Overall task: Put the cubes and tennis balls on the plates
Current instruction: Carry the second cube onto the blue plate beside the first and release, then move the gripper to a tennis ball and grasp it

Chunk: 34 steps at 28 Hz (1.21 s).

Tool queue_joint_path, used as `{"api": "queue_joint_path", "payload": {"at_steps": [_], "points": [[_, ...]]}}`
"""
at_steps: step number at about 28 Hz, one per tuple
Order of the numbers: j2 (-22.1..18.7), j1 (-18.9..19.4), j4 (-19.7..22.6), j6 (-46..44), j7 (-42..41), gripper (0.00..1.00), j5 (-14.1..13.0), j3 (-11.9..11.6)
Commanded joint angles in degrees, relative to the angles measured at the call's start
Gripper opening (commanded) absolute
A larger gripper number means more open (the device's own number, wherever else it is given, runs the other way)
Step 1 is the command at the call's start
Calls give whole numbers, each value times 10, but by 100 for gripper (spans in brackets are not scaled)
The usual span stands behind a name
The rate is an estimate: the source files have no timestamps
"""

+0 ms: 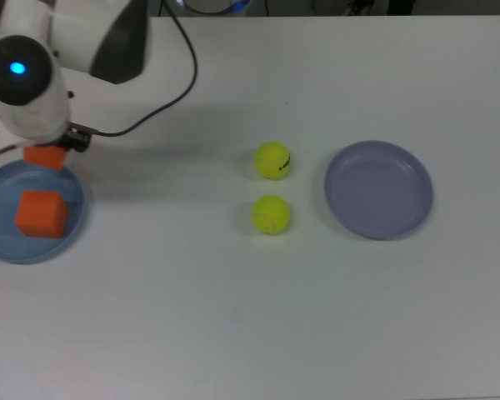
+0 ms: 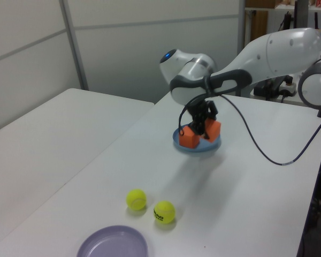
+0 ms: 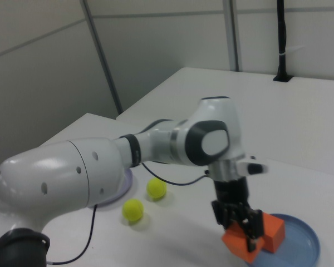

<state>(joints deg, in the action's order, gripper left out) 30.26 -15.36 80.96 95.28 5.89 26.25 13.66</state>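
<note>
My gripper [image 3: 242, 232] is clamped on one orange cube [image 3: 240, 245] above the blue plate's [image 1: 73, 223] far rim; the right view shows the grasp, partly hidden in the top view. The second cube [image 1: 42, 213] rests on that plate.

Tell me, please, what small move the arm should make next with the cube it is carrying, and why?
Probably lower a little and release. The claw holds the carried orange cube over the near rim of the light blue plate, beside the orange cube already lying there. It seems to be above the plate, not resting on it, so easing down first should keep it from bouncing off.
</note>
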Motion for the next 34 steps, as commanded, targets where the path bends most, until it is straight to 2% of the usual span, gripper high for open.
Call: {"api": "queue_joint_path", "payload": {"at_steps": [1, 3, 4, 6, 7, 8, 17, 20, 22, 25, 26, 30, 31, 34], "points": [[-9, -18, 15, 44, 10, 0, -3, -9], [-6, -19, 15, 64, 23, 2, -8, -12], [-3, -19, 15, 72, 31, 7, -8, -13], [0, -19, 15, 95, 44, 41, -7, -13], [0, -19, 15, 100, 45, 72, -7, -14], [0, -19, 15, 105, 46, 100, -6, -14], [-15, -18, 8, 111, 40, 100, -9, -15], [-31, -17, 8, 111, 40, 100, -18, -10], [-42, -7, 8, 109, 40, 100, -38, -8], [-48, 28, 8, 109, 42, 100, -45, -1], [-47, 52, 10, 112, 44, 100, -44, 1], [-47, 106, 9, 112, 45, 100, -45, 1], [-46, 133, 9, 112, 46, 100, -42, 1], [-44, 164, 9, 112, 46, 100, -42, 1]]}}
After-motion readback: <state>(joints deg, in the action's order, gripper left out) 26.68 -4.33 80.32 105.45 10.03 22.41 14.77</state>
